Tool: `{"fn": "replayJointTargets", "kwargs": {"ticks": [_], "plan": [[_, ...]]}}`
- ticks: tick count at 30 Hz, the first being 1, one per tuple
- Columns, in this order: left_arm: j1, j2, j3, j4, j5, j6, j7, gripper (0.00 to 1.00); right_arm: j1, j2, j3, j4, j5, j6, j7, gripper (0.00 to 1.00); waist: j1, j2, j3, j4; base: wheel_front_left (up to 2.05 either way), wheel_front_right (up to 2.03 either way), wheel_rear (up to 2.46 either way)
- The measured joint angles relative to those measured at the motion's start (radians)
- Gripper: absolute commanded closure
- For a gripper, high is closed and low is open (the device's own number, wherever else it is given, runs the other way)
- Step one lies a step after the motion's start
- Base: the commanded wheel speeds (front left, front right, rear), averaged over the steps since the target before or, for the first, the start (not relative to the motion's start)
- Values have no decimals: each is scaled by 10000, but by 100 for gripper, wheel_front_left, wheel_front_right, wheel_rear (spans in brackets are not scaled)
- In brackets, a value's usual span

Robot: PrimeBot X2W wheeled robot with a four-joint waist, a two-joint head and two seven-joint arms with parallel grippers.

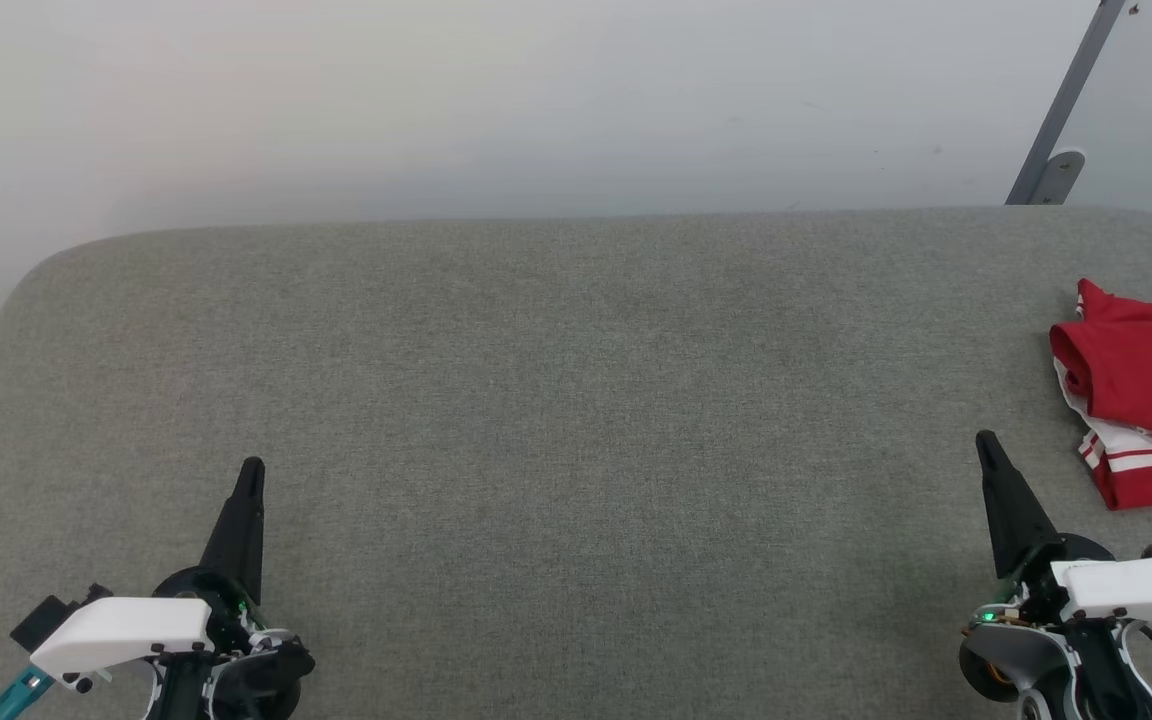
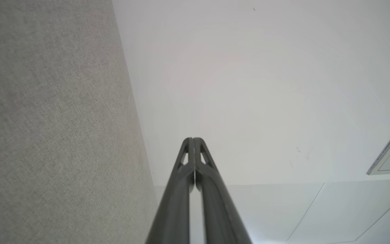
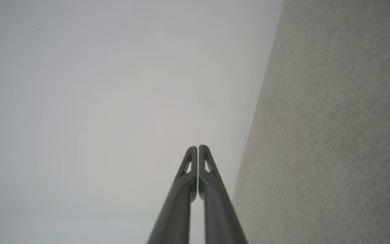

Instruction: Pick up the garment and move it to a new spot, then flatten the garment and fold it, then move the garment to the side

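Ahead-right of the closed right gripper, bunched garment, left gripper also closed

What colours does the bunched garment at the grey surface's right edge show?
The garment is red, with a white part bearing red stripes; the head view shows it best.
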Motion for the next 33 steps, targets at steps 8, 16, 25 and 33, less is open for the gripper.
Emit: {"fn": "replayJointTargets", "kwargs": {"ticks": [8,16,25,33], "plan": [[0,0,0,0,0,2,0,100,0,2,0,0,0,0,0,100,-1,0,0,0,0,0,0],[0,0,0,0,0,2,0,100,0,2,0,0,0,0,0,100,0,0,0,0,0,0,0],[0,0,0,0,0,0,0,100,0,2,0,0,0,0,0,100,0,0,0,0,0,0,0],[0,0,0,0,0,0,0,100,0,2,0,0,0,0,0,100,0,0,0,0,0,0,0]]}}
